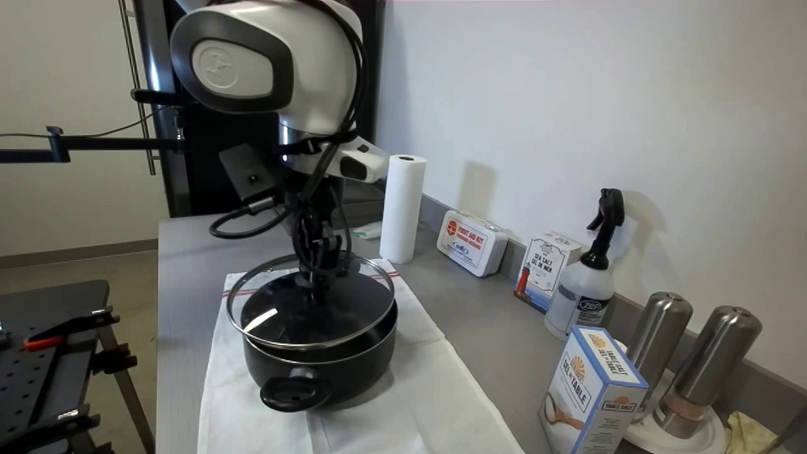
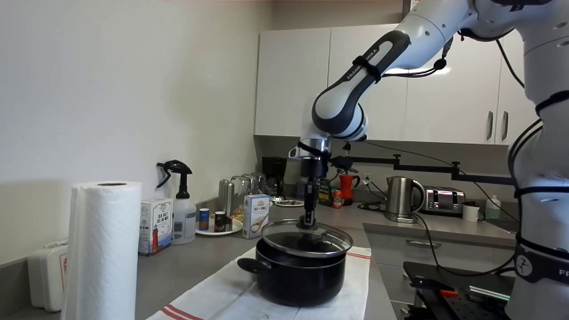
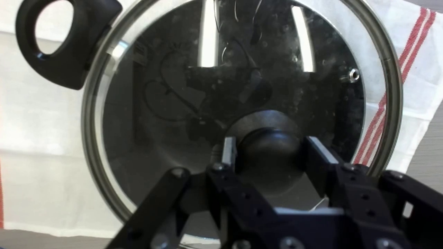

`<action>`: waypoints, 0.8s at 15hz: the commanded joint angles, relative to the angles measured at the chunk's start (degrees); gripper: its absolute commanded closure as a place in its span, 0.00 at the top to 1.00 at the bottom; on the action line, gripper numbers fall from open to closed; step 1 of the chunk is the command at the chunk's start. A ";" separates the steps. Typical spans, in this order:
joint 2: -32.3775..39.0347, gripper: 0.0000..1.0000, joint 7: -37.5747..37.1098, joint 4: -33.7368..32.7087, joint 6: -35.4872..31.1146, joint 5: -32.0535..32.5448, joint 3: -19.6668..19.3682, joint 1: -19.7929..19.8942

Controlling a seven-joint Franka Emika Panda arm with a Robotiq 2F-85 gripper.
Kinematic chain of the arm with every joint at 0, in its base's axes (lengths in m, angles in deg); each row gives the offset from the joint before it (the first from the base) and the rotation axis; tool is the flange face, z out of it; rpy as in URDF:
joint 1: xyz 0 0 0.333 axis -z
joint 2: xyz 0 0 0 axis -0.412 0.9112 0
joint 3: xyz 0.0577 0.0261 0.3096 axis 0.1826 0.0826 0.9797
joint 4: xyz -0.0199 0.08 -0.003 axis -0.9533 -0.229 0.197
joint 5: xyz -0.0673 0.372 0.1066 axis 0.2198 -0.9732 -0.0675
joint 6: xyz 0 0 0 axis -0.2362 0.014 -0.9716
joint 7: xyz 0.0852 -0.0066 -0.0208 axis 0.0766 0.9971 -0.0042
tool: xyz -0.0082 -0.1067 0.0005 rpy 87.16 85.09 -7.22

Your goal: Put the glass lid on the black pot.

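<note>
The glass lid [image 1: 359,309] is round and clear with a metal rim and a dark knob [image 3: 270,155]. My gripper [image 2: 307,221] points down and is shut on the knob, with one finger on each side of it in the wrist view. The lid is held level or nearly so, a little above the black pot [image 2: 302,284]. A narrow gap shows between lid rim and pot rim in both exterior views. The lid sits slightly off to one side of the pot. The pot [image 1: 353,375] stands upright; one side handle [image 3: 93,38] shows in the wrist view.
The pot stands on a white towel [image 1: 416,391] with red stripes on the counter. Along the wall are a paper towel roll [image 1: 403,208], a first aid kit [image 1: 471,243], salt boxes [image 1: 592,391], a spray bottle [image 1: 580,296] and steel grinders [image 1: 712,366].
</note>
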 commanded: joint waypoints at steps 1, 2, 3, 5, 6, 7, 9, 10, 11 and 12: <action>0.25 0.25 0.22 -0.25 -1.63 -1.12 0.14 -0.17; 0.59 0.25 0.18 -0.36 -2.15 -1.01 0.16 -0.13; 0.90 0.25 0.29 -0.50 -2.38 -1.16 0.21 -0.07; 1.69 0.25 0.32 -0.76 -3.17 -1.19 0.34 0.01; 2.06 0.25 0.29 -0.87 -3.53 -1.11 0.41 0.04; 2.37 0.25 0.26 -0.95 -3.82 -1.07 0.50 0.07; 2.89 0.25 0.14 -1.14 -4.18 -0.97 0.66 0.11; 3.15 0.25 0.08 -1.22 -4.34 -0.86 0.74 0.13; 3.33 0.25 0.04 -1.27 -4.49 -0.82 0.82 0.15; 3.48 0.25 -0.07 -1.39 -4.51 -0.70 0.88 0.14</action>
